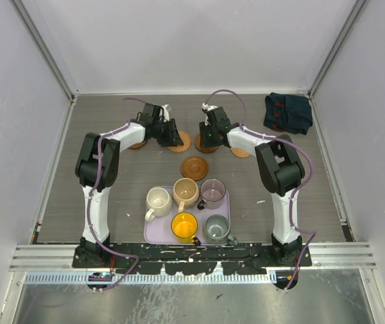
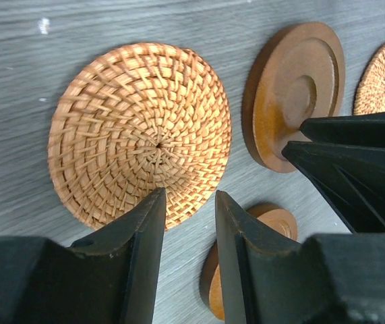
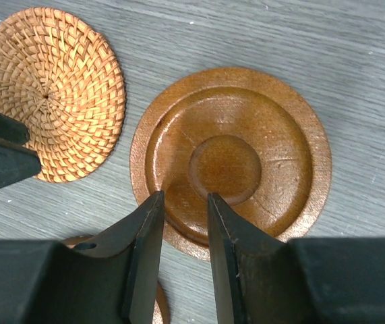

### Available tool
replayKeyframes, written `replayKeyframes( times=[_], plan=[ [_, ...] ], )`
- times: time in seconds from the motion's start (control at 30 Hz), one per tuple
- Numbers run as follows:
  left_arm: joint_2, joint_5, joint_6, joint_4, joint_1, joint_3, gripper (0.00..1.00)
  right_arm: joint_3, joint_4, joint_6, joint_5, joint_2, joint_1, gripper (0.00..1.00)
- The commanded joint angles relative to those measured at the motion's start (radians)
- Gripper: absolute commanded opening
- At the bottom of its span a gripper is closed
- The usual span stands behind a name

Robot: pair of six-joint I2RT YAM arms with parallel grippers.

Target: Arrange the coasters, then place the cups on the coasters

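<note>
1. Now, from the top: both arms reach to the far side of the surface point(image 1: 320, 189). The left pincer point(image 1: 172, 132) hangs over a woven coaster point(image 1: 179, 142) and the right pincer point(image 1: 208, 137) over a wooden coaster point(image 1: 205, 144), and the two almost meet. An end coaster lies out by each arm, one left point(image 1: 137, 144) and one right point(image 1: 241, 152). A dark coaster point(image 1: 194, 166) sits nearer, out of line. All five cups point(image 1: 157, 201) wait on the tray point(image 1: 155, 231) at the near edge, none on a coaster yet. A cloth point(image 1: 288, 113) lies in the far right corner, well apart.
2. Left wrist: the fingers stand a narrow gap apart with nothing between them, and the tips are over the woven coaster's near rim. The other arm's black bulk crowds in from the right, over the wooden coaster's edge. A bump between the arms looks like the main risk, so I'd have one arm hold off while the other works.
3. Right wrist: the same story, a narrow empty gap with the tips over the wooden coaster's near rim. A flat disc gives little to pinch, so catching the raised rim or sliding it looks safest. Each disc should end up well apart from its neighbours, with room for a cup handle, and the dark one needs bringing into the row.
</note>
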Motion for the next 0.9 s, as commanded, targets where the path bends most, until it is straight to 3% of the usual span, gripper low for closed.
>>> replayKeyframes(
  times=[0.0,0.87],
  plan=[
    [-0.027,-0.104,-0.004,-0.067,0.049,-0.013,0.37,0.057,0.000,0.009,-0.039,0.027,0.009,0.37],
    [-0.018,-0.051,0.009,-0.058,0.106,-0.026,0.37,0.471,-0.126,-0.015,-0.059,0.291,0.037,0.37]
  ],
)
